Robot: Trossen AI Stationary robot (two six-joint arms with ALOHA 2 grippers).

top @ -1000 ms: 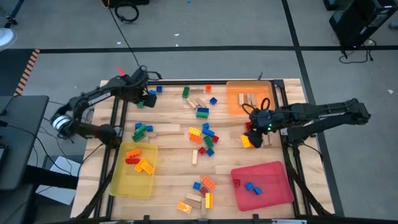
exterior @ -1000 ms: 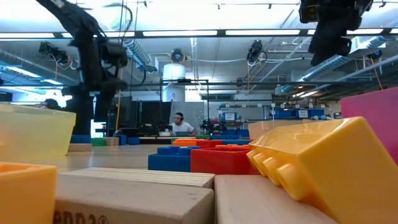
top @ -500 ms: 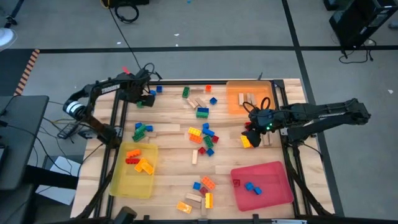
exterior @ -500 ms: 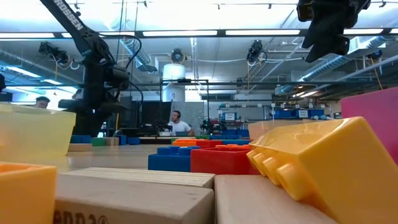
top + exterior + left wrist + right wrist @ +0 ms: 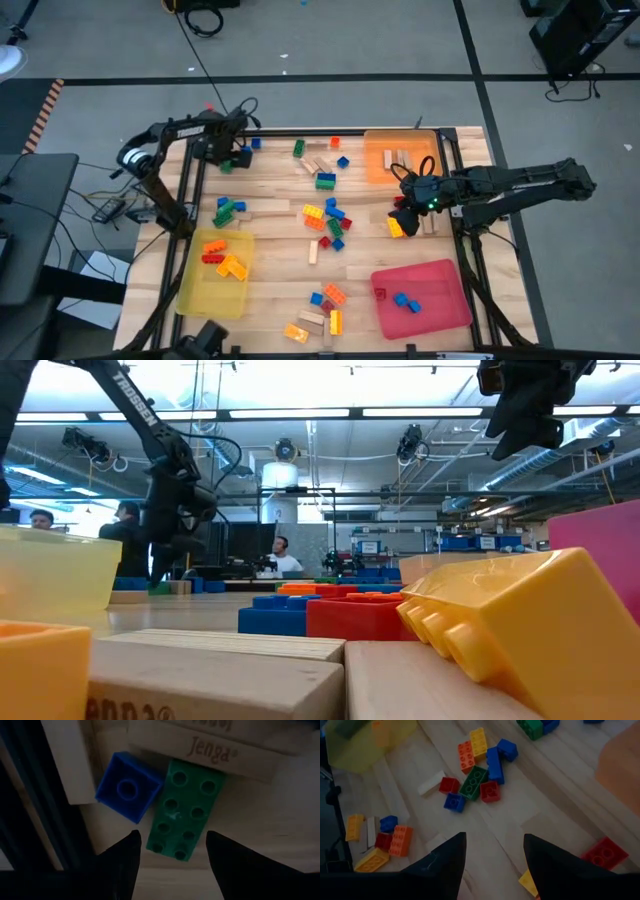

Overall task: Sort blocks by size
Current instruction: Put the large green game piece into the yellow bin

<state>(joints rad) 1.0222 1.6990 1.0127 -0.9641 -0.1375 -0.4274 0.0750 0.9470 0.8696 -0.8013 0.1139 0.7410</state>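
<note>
High view: the left gripper (image 5: 228,152) hovers at the table's far left corner over a green brick (image 5: 227,166); the right gripper (image 5: 405,200) hangs well above red and yellow bricks.

Left wrist view: fingers (image 5: 120,862) spread wide, empty, around the green brick (image 5: 185,810); a blue brick (image 5: 128,787) beside; a wooden block (image 5: 210,747) reads "Jenga".

Right wrist view: fingers (image 5: 445,865) parted, holding nothing.

Two dark jointed arms; white "TROSSEN" lettering, black cables, green light near right wrist.

Bricks and wooden blocks lie between yellow tray (image 5: 197,295) and red tray (image 5: 440,308).
</note>
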